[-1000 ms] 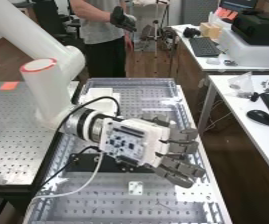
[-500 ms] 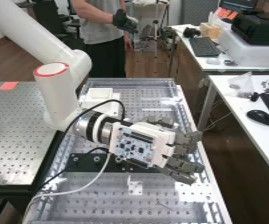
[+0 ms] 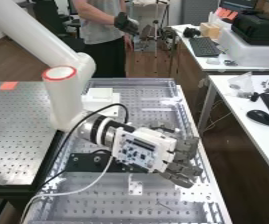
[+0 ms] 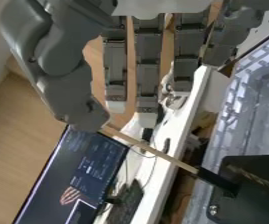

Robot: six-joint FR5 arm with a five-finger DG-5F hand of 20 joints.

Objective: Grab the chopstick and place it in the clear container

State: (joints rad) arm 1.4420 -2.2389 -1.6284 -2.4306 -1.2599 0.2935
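A: Item one, the hand (image 3: 183,167). Condition?
B: Above the perforated surface (image 3: 111,202), fingers (image 4: 146,75) straight and set apart, thumb (image 4: 65,85) off to one side. Nothing appears pinched.

A: Item two, the chopstick (image 4: 159,153). Location?
B: Wrist view: slanting, pale end just beside the thumb's tip, dark end at the black block (image 4: 261,187). Whether thumb and wood touch, cannot tell; likewise how deep the dark end sits.

A: Step in hand?
B: Lining up for the grasp, by my judgement. Placing, outstanding.

A: Next move?
B: Bring the shaft between thumb and fingers, then close on it. Thin stock; a nudge from the thumb could tip or turn it. Once the grip is firm, draw the dark end free of the block before carrying anything to the clear container.
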